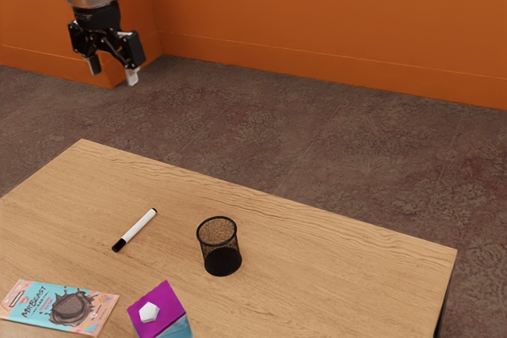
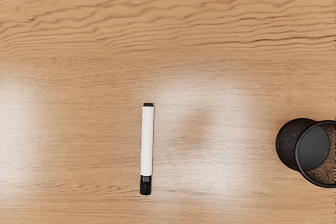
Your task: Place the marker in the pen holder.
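Observation:
High above the table, at the exterior view's upper left, my gripper (image 1: 113, 75) hangs open, its two fingers wide apart with nothing between them. A white marker with black ends (image 1: 135, 229) lies flat on the tabletop; the wrist view has the same marker (image 2: 147, 141) below my hand. The pen holder (image 1: 220, 246), a black mesh cup, stands upright to the marker's right in the exterior view. In the wrist view the pen holder (image 2: 303, 146) is cut by the picture's edge.
On the wooden table (image 1: 333, 275), a chocolate bar packet (image 1: 59, 306) lies at the exterior view's lower left. Beside it stands a purple and blue box (image 1: 161, 312), near the pen holder. An orange wall (image 1: 333, 21) rises behind.

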`<state>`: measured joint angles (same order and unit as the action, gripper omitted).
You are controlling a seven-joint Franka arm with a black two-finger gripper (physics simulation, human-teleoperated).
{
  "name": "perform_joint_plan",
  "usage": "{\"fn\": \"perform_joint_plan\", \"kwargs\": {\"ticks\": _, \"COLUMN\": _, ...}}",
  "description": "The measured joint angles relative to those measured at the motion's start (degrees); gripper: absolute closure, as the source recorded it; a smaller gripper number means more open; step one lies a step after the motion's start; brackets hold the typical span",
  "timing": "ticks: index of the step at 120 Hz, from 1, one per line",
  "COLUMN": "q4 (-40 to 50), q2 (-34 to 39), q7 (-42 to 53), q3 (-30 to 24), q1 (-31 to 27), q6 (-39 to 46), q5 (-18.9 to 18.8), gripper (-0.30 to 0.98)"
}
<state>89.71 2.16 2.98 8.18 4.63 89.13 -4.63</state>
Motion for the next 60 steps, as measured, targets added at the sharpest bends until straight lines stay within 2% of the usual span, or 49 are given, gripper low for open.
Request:
{"fn": "perform_joint_plan", "kwargs": {"ticks": 38, "q4": 1.86, "q2": 0.72, "q7": 0.65, "q3": 0.40, "q1": 2.10, "q6": -0.46, "q5": -0.42, "gripper": 0.00}}
{"fn": "perform_joint_plan", "kwargs": {"ticks": 42, "q4": 6.39, "q2": 1.75, "q7": 0.72, "q3": 1.66, "q1": 3.01, "q6": -0.05, "q5": -0.90, "gripper": 0.00}}
{"fn": "perform_joint_plan", "kwargs": {"ticks": 47, "q4": 18.85, "q2": 5.40, "q7": 0.79, "q3": 4.50, "q1": 3.99, "q6": 2.91, "q5": -1.45, "gripper": 0.00}}
{"fn": "perform_joint_plan", "kwargs": {"ticks": 51, "q4": 28.34, "q2": 6.91, "q7": 0.85, "q3": 6.84, "q1": 2.36, "q6": 6.40, "q5": -1.94, "gripper": 0.00}}
{"fn": "perform_joint_plan", "kwargs": {"ticks": 60, "q4": 39.62, "q2": 4.56, "q7": 1.00, "q3": 10.02, "q1": -0.17, "q6": 14.84, "q5": -2.72, "gripper": 0.00}}
